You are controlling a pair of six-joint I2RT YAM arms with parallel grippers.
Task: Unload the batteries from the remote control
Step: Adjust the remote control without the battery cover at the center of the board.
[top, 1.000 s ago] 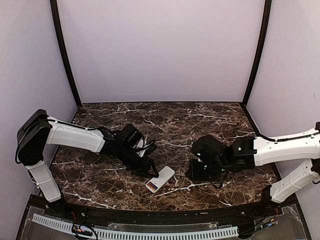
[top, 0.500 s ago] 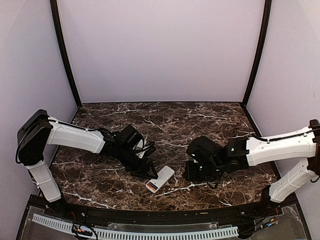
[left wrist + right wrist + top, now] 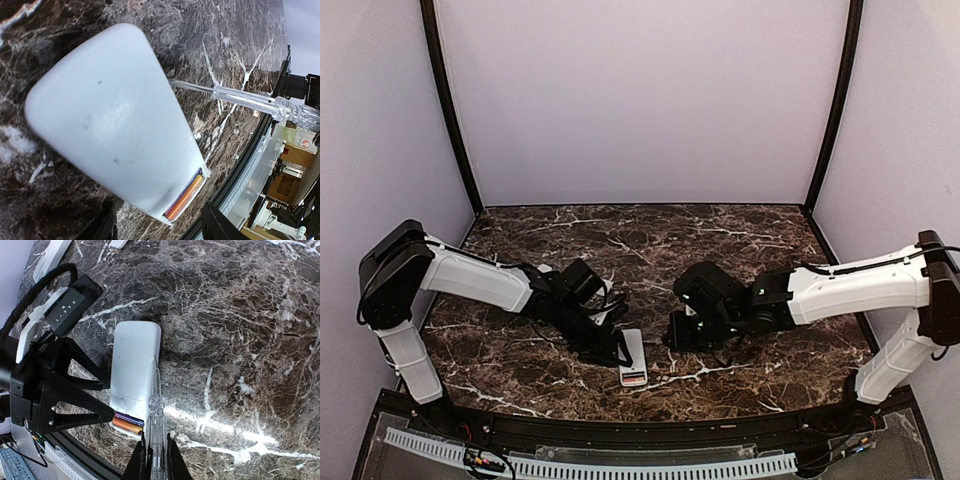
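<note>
White remote lies between my arms; both my wrist views show batteries in its near end. My right gripper clamps a clear tool; my left gripper stands half-open beside the remote.

— Where's the white plastic wedge-shaped remote control?
— Flat on the dark marble table, near the middle of its near edge.
— And the thin cylindrical orange and purple batteries?
— Seated side by side in its open near-end compartment.
</note>
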